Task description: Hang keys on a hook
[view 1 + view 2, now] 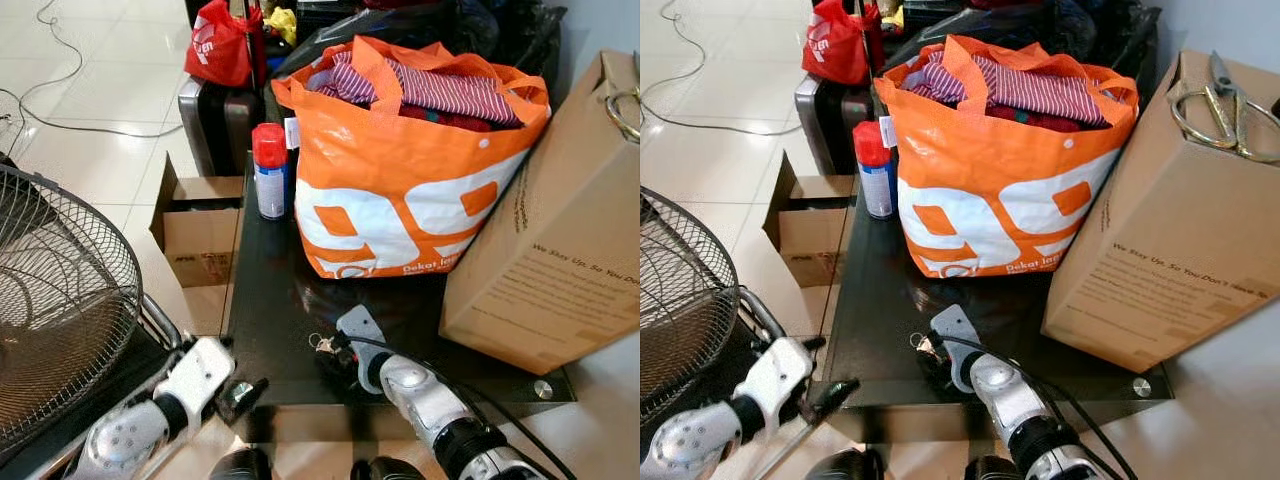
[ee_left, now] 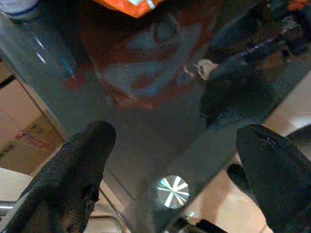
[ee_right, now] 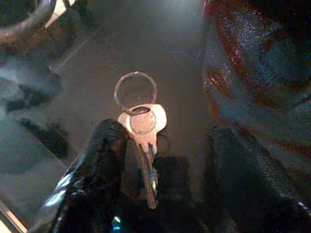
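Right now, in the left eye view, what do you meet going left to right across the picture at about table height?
Fan → small open carton on the floor → spray can → orange bag → big cardboard box.

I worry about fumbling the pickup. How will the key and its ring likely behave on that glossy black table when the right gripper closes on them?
The key lies flat on the glossy table, so it will probably skid rather than lift. The ring looks loosely linked and will likely flop and swing. The right gripper straddles the blade, fingers open; the thin metal may slip.
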`<state>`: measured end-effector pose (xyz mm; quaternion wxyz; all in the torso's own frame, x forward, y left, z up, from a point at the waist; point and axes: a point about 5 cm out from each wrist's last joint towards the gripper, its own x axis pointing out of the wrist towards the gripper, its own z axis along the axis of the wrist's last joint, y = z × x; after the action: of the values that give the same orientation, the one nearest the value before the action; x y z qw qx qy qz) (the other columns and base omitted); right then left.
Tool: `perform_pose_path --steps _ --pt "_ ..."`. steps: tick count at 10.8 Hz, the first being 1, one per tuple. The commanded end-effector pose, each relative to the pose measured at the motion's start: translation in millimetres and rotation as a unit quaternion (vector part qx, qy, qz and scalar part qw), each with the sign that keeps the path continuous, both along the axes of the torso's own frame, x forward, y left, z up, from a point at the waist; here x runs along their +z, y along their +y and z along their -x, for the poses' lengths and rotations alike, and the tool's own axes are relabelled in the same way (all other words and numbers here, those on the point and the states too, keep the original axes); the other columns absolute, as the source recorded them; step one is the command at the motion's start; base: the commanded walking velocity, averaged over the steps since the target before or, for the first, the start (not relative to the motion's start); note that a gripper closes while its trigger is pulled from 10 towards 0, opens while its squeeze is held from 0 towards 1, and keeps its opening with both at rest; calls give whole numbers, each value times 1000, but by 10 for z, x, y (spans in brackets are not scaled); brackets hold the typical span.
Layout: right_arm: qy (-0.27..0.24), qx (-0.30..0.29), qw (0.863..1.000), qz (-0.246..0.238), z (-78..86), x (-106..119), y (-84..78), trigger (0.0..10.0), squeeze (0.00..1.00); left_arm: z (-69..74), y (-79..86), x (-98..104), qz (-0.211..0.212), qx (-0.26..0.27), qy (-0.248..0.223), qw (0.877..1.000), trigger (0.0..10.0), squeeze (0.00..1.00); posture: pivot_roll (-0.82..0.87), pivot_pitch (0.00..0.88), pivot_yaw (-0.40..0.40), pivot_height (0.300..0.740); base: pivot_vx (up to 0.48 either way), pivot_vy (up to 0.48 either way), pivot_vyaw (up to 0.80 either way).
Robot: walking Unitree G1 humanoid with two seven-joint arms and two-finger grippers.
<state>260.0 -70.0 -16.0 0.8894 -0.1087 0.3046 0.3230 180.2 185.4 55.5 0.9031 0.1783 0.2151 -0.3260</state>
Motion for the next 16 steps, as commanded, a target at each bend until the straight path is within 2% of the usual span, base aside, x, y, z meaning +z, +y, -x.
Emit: perform_pose_path --steps 1,5,7,8,10,12,13,16 --pt "25 7 999 30 90 -118 -75 0 0 44 -16 -33 2 -14 12 1000 10000 0 0 158 -48 740 0 0 0" --pt "52 48 996 53 169 -199 -119 0 0 40 27 -249 10 -28 56 998 10000 0 -6 142 -46 740 0 0 0" --pt "71 60 994 63 216 -241 -161 0 0 70 73 -494 4 -27 73 997 10000 0 -8 138 -45 740 0 0 0" --pt "69 52 994 61 202 -234 -204 0 0 84 72 -577 3 -25 75 997 10000 0 -13 132 -44 740 0 0 0" --pt "65 23 996 51 129 -190 -355 0 0 4 18 -637 28 -16 48 998 10000 0 -26 114 -37 740 0 0 0" --pt "65 5 996 60 110 -182 -545 0 0 -218 -24 -589 51 -20 18 998 10000 0 -35 96 -30 740 0 0 0" --pt "68 -16 995 67 115 -190 -715 0 0 -401 -134 -412 74 -42 -18 996 10000 0 -38 72 -25 740 0 0 0" --pt "79 -30 994 74 169 -221 -868 0 0 -594 -264 -206 80 -89 -38 992 10000 0 -47 51 -4 740 0 0 0"
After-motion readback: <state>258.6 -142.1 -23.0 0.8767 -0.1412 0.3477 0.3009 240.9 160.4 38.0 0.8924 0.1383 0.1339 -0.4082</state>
